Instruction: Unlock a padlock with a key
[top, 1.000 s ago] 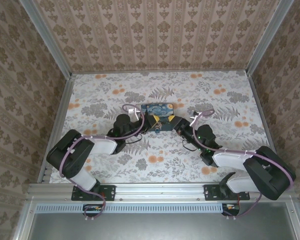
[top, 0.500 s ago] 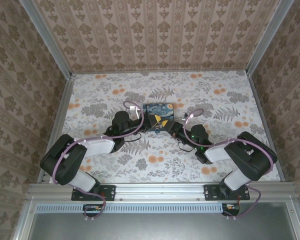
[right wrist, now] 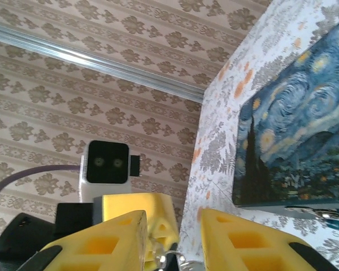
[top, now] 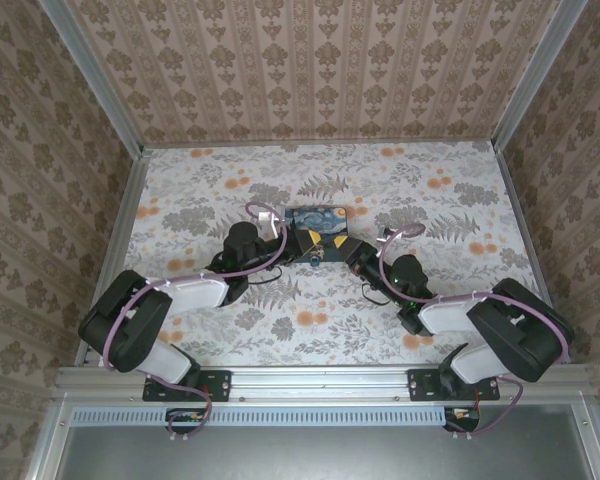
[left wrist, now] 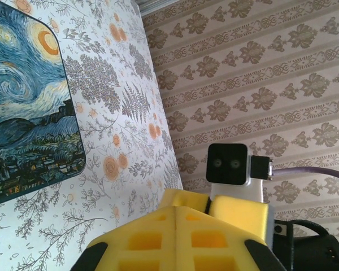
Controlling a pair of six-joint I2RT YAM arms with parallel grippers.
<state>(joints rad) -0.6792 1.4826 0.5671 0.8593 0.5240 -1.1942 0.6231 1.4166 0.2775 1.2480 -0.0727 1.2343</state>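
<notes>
In the top view, a tiny dark padlock (top: 316, 256) with a teal glint lies just in front of the Starry Night box (top: 317, 220), between the two grippers. My left gripper (top: 302, 243) reaches it from the left. Its yellow fingers (left wrist: 158, 240) are pressed flat together. My right gripper (top: 342, 250) comes from the right and stands open (right wrist: 172, 226), facing the left gripper's fingers (right wrist: 158, 217). A small silver metal piece (right wrist: 170, 261) shows at those tips. I cannot tell whether it is gripped.
The Starry Night box (left wrist: 28, 113) lies flat on the floral table (top: 310, 320), right behind both grippers. The wallpapered walls (top: 310, 70) enclose the table on three sides. Each wrist view shows the other arm's camera block (left wrist: 229, 164) close ahead.
Both grippers have stayed at the box's near edge. The right arm's elbow swung inward, then back out to the right. The left arm's elbow moved out slightly.
</notes>
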